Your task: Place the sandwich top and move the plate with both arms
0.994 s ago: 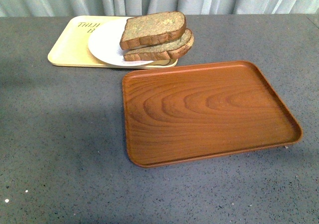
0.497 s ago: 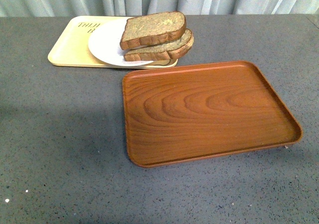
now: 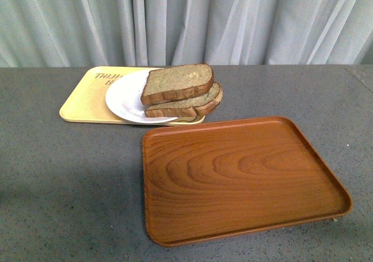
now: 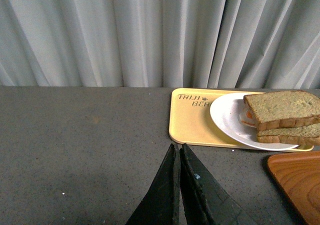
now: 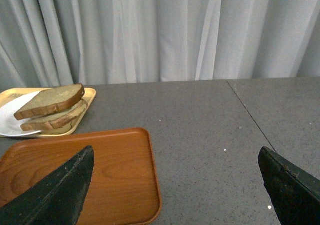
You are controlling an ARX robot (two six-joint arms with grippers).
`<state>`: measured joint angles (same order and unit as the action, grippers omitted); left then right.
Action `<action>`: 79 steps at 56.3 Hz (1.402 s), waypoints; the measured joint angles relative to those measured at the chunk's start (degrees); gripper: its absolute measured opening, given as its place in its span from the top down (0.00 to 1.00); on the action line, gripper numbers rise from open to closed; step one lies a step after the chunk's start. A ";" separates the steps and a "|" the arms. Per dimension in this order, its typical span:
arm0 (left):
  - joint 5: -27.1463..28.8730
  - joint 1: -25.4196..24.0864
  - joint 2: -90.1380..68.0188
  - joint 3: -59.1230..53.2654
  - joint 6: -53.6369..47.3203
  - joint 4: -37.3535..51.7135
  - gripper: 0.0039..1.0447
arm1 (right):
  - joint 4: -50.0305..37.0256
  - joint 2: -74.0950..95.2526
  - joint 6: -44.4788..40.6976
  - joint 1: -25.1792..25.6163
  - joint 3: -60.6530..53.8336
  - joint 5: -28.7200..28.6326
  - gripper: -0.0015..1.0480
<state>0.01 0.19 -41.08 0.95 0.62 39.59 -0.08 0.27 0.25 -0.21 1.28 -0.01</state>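
The sandwich top, a squarish brown bread slice, lies on a rounder-ended slice on the white plate. The stack also shows in the left wrist view as the sandwich top on the plate, and in the right wrist view as the sandwich top. My left gripper is shut with nothing in it, over bare table short of the yellow tray. My right gripper is wide open above the table beside the wooden tray. Neither arm shows in the front view.
The plate rests on a yellow bear-print tray at the back left. A brown wood-grain tray lies in front of it, also seen as the wood-grain tray. Grey curtains hang behind the grey table.
The front view has tilted up: trays and sandwich sit lower in the picture and more curtain shows. The bread, plate and trays have not moved on the table.
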 joint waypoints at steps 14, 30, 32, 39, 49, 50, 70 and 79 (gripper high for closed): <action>0.00 0.00 9.53 -0.11 0.00 -8.63 0.99 | 0.00 0.00 0.00 0.02 0.00 0.00 0.09; 0.00 0.00 18.88 -0.13 0.00 -17.42 0.99 | 0.00 0.00 0.02 0.02 0.00 0.00 0.09; 0.00 0.00 19.65 -0.13 0.00 -18.18 0.99 | 0.00 0.00 0.00 0.02 0.00 0.00 0.09; 0.00 0.00 22.53 -0.13 0.00 -21.00 0.99 | 0.00 0.00 0.00 0.02 0.00 0.00 0.09; 0.00 0.00 25.97 -0.13 0.00 -24.41 0.99 | 0.00 0.00 0.02 0.02 0.00 0.00 0.09; 0.00 0.00 26.36 -0.13 0.00 -24.81 0.99 | 0.00 0.00 0.02 0.02 0.00 0.00 0.09; 0.00 0.00 33.35 -0.11 -0.02 -32.57 0.99 | 0.00 0.00 0.02 0.00 0.00 -0.02 0.09; 0.00 -0.02 40.09 -0.11 -0.02 -39.56 0.99 | 0.00 -0.02 0.00 0.00 0.00 -0.02 0.09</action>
<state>0.01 0.16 -0.99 0.84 0.60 0.03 -0.08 0.25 0.25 -0.21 1.28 -0.03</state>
